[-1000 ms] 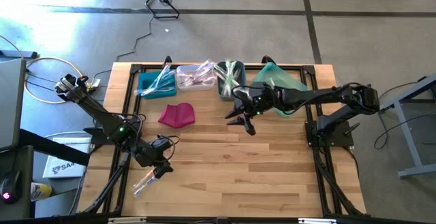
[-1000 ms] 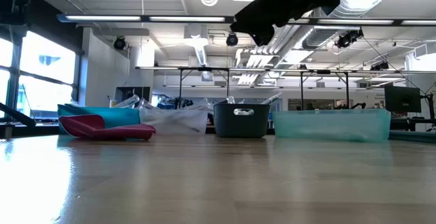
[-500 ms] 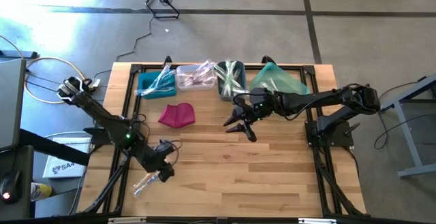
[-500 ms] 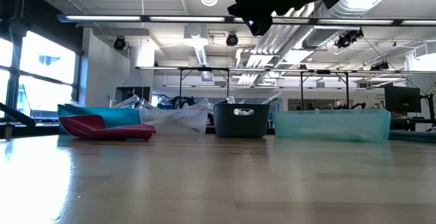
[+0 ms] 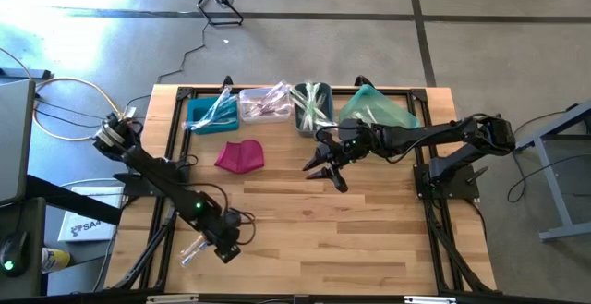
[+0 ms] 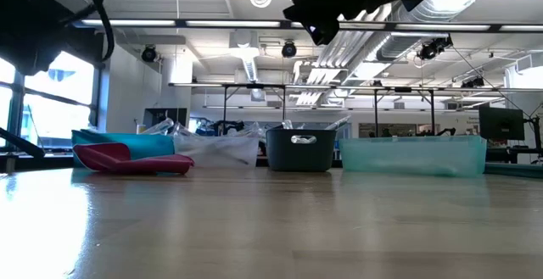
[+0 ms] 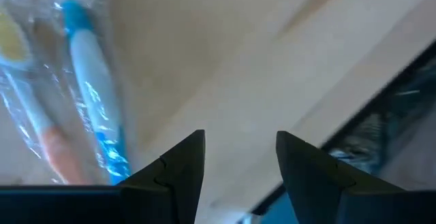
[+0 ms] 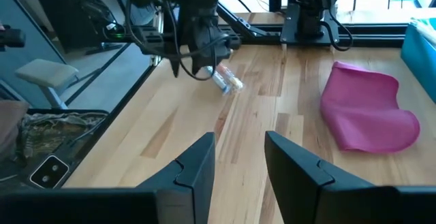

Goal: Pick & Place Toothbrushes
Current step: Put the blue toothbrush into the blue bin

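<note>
A clear-wrapped packet of toothbrushes (image 5: 196, 249) lies flat on the wood near the table's near left corner; it also shows in the left wrist view (image 7: 85, 108) and the right wrist view (image 8: 228, 81). My left gripper (image 5: 228, 250) (image 7: 238, 139) hovers open just beside the packet, toward the table's right, tipped steeply down, with nothing between its fingers. My right gripper (image 5: 323, 170) (image 8: 238, 139) waits open above the table's middle. More toothbrushes rest in the blue bin (image 5: 211, 113), the clear bin (image 5: 266, 103) and the grey bin (image 5: 312, 108).
A teal bin (image 5: 379, 110) stands at the far right of the row of bins along the far edge. A magenta pouch (image 5: 240, 155) lies in front of the blue bin. The table's near edge and its left frame rail (image 5: 162, 239) run close to the packet.
My left gripper has gone down and toward the table's near edge, a little to the right, tipping its fingers more steeply toward the wood beside the packet. The packet has stayed where it was.
</note>
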Available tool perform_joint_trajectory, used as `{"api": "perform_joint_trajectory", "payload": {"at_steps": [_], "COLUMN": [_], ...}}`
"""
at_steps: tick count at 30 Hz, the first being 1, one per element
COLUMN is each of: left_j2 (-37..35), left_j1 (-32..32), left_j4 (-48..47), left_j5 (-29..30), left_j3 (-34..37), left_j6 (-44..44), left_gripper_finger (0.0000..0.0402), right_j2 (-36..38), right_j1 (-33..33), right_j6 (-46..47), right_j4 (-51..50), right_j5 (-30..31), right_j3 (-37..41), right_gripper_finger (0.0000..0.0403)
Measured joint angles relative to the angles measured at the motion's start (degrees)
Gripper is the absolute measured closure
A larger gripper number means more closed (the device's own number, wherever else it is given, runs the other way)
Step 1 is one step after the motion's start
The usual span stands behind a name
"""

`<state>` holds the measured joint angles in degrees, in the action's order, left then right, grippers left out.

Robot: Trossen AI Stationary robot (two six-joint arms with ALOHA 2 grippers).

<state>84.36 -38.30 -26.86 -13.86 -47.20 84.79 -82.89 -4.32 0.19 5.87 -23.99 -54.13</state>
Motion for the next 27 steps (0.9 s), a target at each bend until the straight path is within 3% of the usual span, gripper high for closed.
{"api": "perform_joint_trajectory", "payload": {"at_steps": [12, 20, 27], "left_j2": [0.8, 0.8, 0.8], "left_j1": [0.0, 0.0, 0.0], "left_j4": [-4.0, -13.0, -12.6], "left_j5": [0.7, 2.6, 3.1], "left_j3": [0.0, 0.0, 0.0], "left_j6": [-4.9, -5.5, -5.1], "left_gripper_finger": [0.0224, 0.0224, 0.0224], "right_j2": [0.0, 0.0, 0.0], "right_j1": [0.0, 0.0, 0.0], "right_j6": [0.0, 0.0, 0.0], "right_j4": [0.3, 0.4, 0.4], "right_j5": [0.0, 0.0, 0.0], "right_j3": [0.0, 0.0, 0.0], "right_gripper_finger": [0.0282, 0.0282, 0.0282]}}
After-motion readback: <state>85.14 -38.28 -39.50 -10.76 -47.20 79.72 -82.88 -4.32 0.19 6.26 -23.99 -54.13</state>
